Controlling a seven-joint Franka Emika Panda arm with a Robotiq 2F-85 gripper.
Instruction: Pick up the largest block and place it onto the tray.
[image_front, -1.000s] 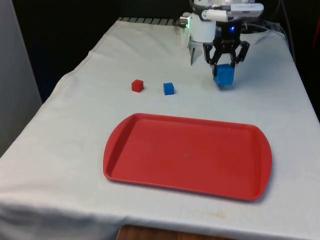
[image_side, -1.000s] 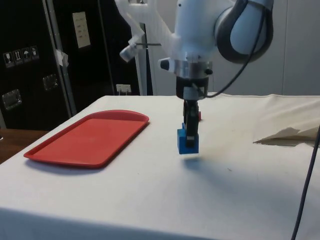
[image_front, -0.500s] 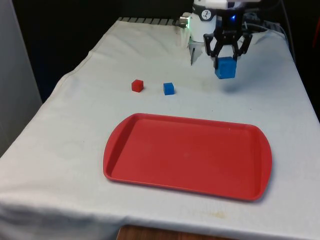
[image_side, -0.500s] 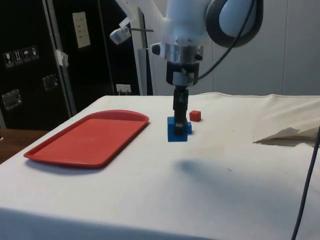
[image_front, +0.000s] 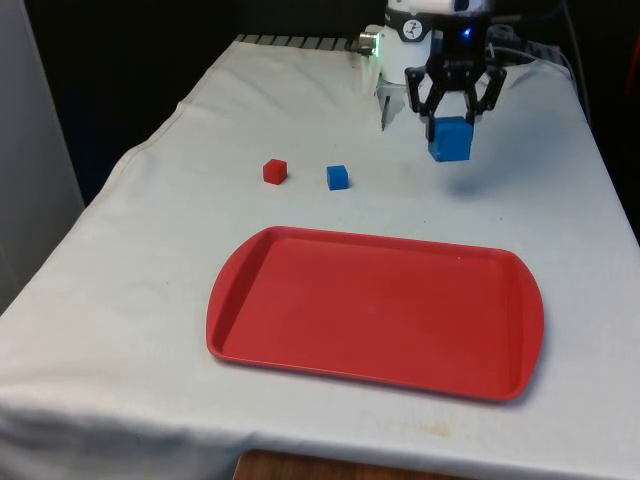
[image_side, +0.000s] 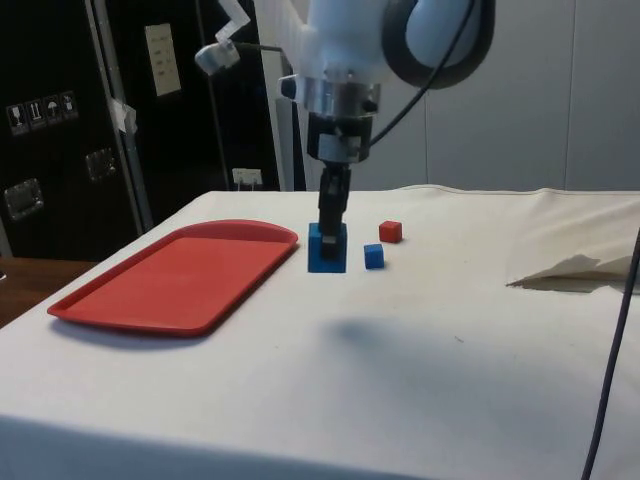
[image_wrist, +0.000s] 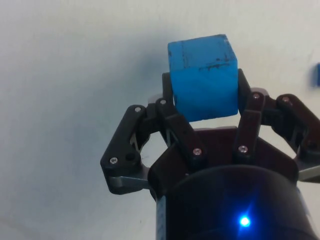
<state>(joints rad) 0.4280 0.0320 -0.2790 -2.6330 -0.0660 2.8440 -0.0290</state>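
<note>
The gripper (image_front: 452, 118) pinches the large blue block (image_front: 449, 139) above the table (image_front: 150, 260).

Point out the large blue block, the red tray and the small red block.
large blue block (image_front: 450, 140), front view, its front face.
red tray (image_front: 375, 310), front view, bare floor.
small red block (image_side: 390, 232), side view, its side face.

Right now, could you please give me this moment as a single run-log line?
phase: carry | hand: shut on large blue block, lifted off the table | red tray: empty | small blue block, small red block: on cloth
</note>
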